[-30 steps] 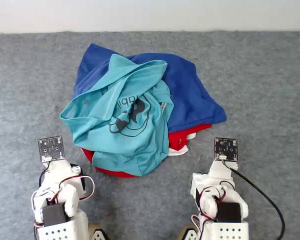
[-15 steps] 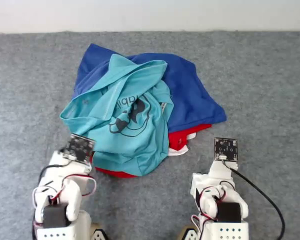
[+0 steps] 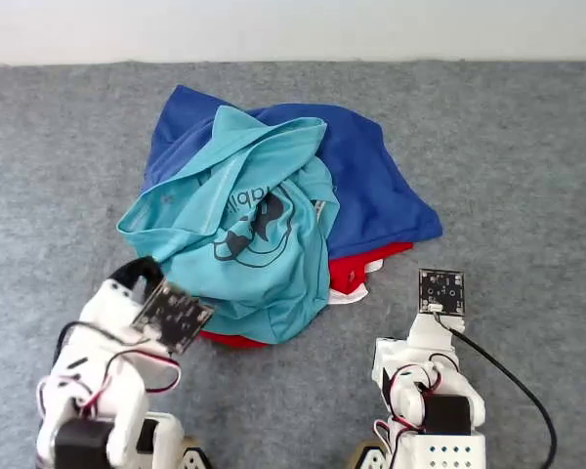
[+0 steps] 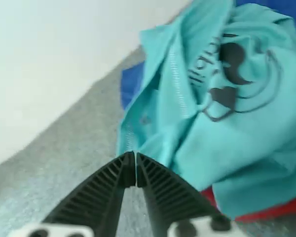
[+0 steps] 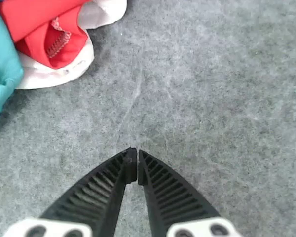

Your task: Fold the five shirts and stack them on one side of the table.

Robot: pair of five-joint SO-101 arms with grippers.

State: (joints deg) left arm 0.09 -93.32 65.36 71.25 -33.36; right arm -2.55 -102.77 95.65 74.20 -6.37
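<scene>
A heap of shirts lies mid-table: a teal shirt (image 3: pixel 244 234) with a dark print on top, a blue shirt (image 3: pixel 371 176) under it, a red shirt (image 3: pixel 356 269) and a white shirt (image 3: pixel 356 293) peeking out at the near edge. My left gripper (image 4: pixel 135 170) is shut and empty, raised just short of the teal shirt (image 4: pixel 227 98); its arm (image 3: pixel 146 303) leans in at the heap's near-left edge. My right gripper (image 5: pixel 133 168) is shut and empty over bare felt, close to the red shirt (image 5: pixel 44 29) and white shirt (image 5: pixel 64 69). Its arm (image 3: pixel 435 322) sits folded near the front.
Grey felt (image 3: pixel 508 176) covers the whole table, with open room right and left of the heap. A white wall (image 3: pixel 293 29) runs along the far edge. A black cable (image 3: pixel 508 381) trails from the right arm's wrist camera.
My left arm has swung forward and right from its folded rest, up to the near-left edge of the heap. The right arm and the shirts have not moved.
</scene>
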